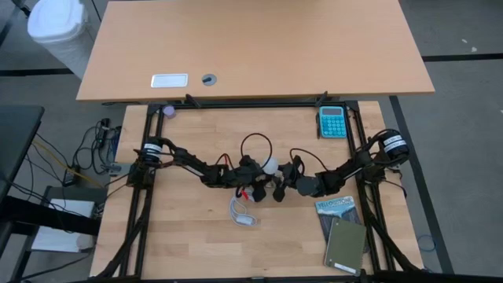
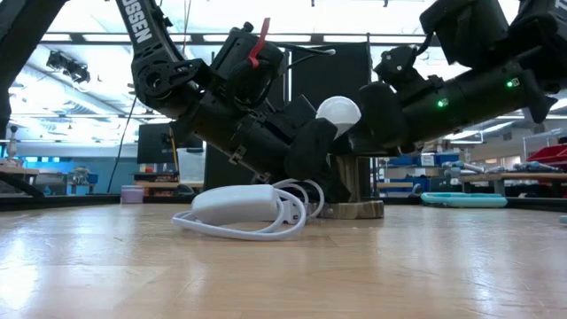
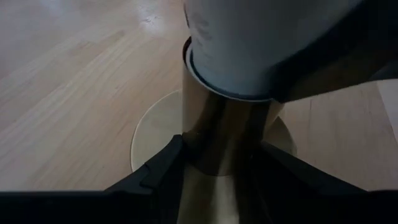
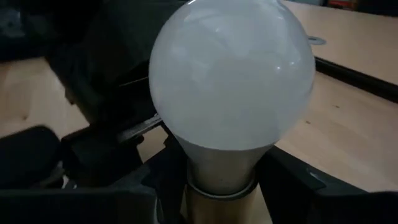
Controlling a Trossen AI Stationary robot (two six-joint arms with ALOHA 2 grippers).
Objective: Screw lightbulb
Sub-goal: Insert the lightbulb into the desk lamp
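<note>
The frosted round bulb (image 4: 231, 81) stood upright in a brassy tubular socket (image 3: 225, 134) on a flat round base at mid-counter (image 1: 181, 244). The left claw (image 3: 221, 165) clamped the socket's smooth stem; the right claw (image 4: 217, 171) gripped the bulb's tapering neck.

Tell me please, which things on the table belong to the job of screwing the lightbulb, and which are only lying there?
Belong to the job:
- lightbulb, upright on the socket
- brass socket on its round base
- left gripper, shut on the socket
- right gripper, around the bulb's neck
- white cord

Only lying there:
- blue calculator
- two booklets
- purple container
</note>
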